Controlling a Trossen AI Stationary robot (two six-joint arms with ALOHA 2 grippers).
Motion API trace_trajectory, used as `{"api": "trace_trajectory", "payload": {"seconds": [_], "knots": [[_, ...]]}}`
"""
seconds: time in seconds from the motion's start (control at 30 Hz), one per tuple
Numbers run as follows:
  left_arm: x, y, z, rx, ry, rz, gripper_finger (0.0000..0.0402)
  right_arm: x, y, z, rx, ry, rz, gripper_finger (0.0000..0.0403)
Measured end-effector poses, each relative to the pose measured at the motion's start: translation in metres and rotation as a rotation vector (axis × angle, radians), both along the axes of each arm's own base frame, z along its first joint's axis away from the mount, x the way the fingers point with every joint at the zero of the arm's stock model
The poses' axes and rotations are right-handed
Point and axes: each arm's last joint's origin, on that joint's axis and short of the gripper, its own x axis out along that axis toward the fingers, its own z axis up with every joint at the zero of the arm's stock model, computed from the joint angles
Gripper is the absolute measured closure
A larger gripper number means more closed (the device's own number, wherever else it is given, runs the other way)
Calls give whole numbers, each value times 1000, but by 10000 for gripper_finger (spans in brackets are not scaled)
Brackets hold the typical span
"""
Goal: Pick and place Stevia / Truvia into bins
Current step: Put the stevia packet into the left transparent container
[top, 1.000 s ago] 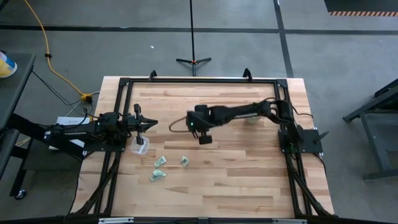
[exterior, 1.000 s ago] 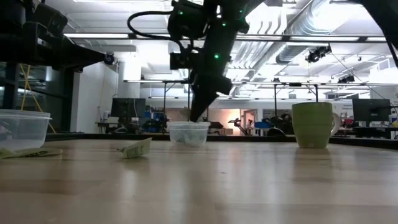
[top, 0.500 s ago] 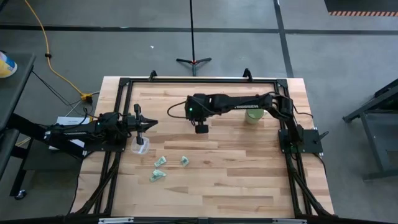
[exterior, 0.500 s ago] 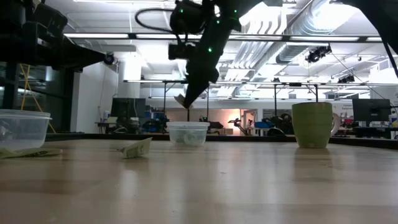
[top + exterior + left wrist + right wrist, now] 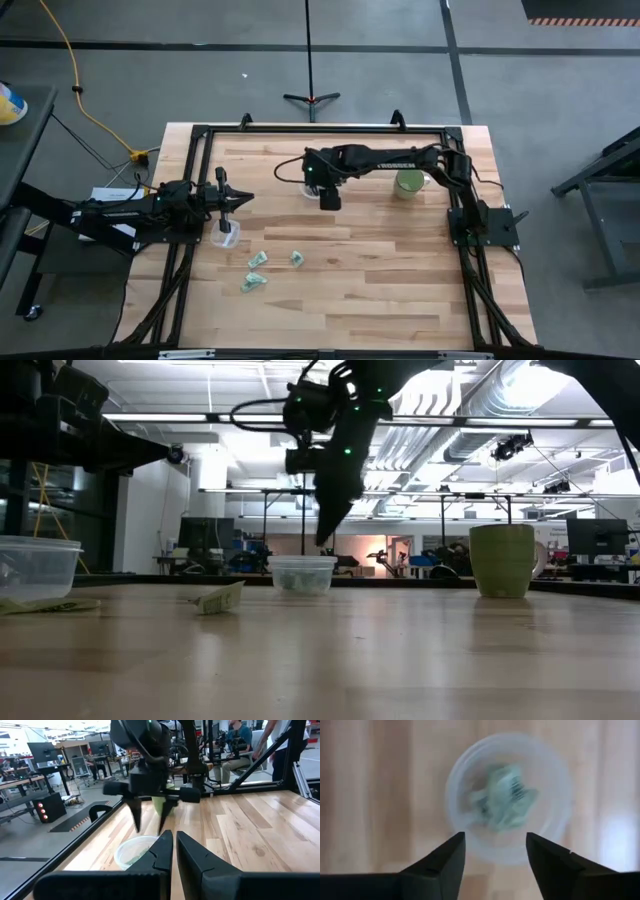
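The right gripper (image 5: pixel 495 851) hangs with its fingers spread and empty over a small round clear plastic cup (image 5: pixel 507 797) on the pale wooden desk (image 5: pixel 380 270); green-and-white paper sachets (image 5: pixel 504 796) lie inside, their number hard to tell. Three more sachets (image 5: pixel 258 260) lie loose on the desk. The left gripper (image 5: pixel 243 200) waits, fingers pressed together, beside a second clear cup (image 5: pixel 226 235)

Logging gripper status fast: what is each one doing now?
Left gripper: shut, empty.
Right gripper: open, empty, above a clear cup.
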Motion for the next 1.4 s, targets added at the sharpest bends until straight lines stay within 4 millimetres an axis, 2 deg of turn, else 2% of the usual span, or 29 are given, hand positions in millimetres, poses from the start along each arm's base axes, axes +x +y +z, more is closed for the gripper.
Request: {"api": "trace_trajectory", "payload": {"seconds": [0.1, 0.2, 0.37, 0.47, 0.6, 0.7, 0.8, 0.9, 1.0, 1.1, 1.3, 1.4], "knots": [[0, 0, 0, 0, 0, -1, 341, -5, 3, 6, 78, -1, -1, 196], [0, 0, 0, 0, 2, -2, 342, -11, 6, 23, 99, -28, -8, 203], [0, 0, 0, 0, 3, -2, 341, -25, 20, 60, 104, -108, 5, 238], [0, 0, 0, 0, 3, -2, 341, -33, 36, 71, 121, -277, 66, 267], [0, 0, 0, -1, 2, -2, 342, -52, 62, 44, 162, -596, 216, 305], [0, 0, 0, -1, 2, -2, 341, -91, 74, 21, 148, -637, 187, 332], [0, 0, 0, -1, 2, -2, 342, -134, 80, 18, 148, -736, 97, 357], [0, 0, 0, -1, 2, -1, 341, -177, 93, 16, 152, -841, 96, 378], [0, 0, 0, -1, 2, -1, 342, -217, 101, 9, 78, -1007, 79, 396], [0, 0, 0, -1, 2, 1, 341, -250, 102, -8, 39, -1112, 58, 400], [0, 0, 0, -1, 2, 2, 341, -291, 97, -28, 24, -1212, 20, 394], [0, 0, 0, -1, 2, 1, 342, -304, 95, -28, -22, -1258, 13, 397]]}}
